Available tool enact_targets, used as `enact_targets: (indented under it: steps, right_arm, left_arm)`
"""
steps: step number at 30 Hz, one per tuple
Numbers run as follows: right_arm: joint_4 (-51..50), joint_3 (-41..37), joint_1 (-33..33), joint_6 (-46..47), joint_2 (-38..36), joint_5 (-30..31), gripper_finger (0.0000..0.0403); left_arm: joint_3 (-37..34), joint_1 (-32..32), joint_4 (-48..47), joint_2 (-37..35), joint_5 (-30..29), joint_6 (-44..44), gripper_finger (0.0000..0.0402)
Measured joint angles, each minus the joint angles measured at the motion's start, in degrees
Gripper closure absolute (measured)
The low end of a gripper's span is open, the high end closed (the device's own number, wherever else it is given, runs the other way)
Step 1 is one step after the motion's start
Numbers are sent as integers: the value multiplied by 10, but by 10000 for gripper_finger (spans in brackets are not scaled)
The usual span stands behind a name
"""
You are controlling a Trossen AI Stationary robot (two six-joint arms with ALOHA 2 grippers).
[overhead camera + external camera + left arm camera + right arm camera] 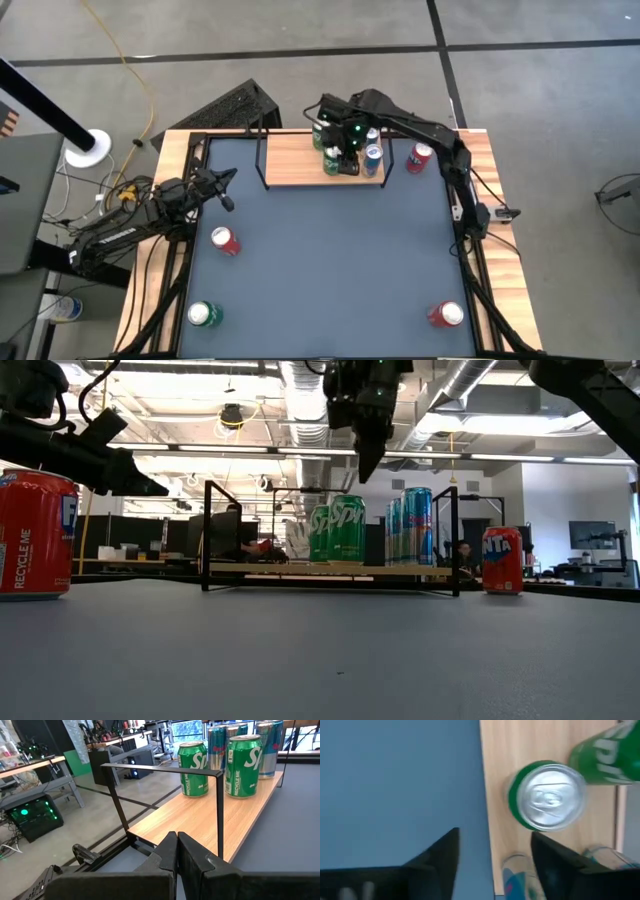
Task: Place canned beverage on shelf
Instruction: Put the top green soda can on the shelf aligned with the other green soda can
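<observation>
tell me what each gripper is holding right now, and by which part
Nothing. The right gripper hangs empty above the shelf; the left gripper is shut on nothing.

The dark six-joint right arm reaches from the right of the high view toward top centre, its black two-finger right gripper (345, 150) pointing straight down with the fingers (437, 855) standing apart, nothing between them. The dark left arm lies low at the left of that view, its left gripper (225, 190) pinched shut.

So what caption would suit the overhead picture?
Right gripper hovers open above cans on the shelf; left gripper waits shut.
</observation>
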Motion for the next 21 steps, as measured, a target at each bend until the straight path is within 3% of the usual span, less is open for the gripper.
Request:
enact_targets:
  steps: [7, 16, 21]
  right_arm:
    - [35, -104, -12, 2, -8, -13, 388]
    - [165, -218, -27, 19, -50, 13, 401]
    - [194, -228, -44, 19, -53, 18, 402]
  left_arm:
    - [0, 0, 0, 0, 0, 0, 401]
    - [0, 0, 0, 0, 0, 0, 401]
    - [0, 0, 0, 0, 0, 0, 401]
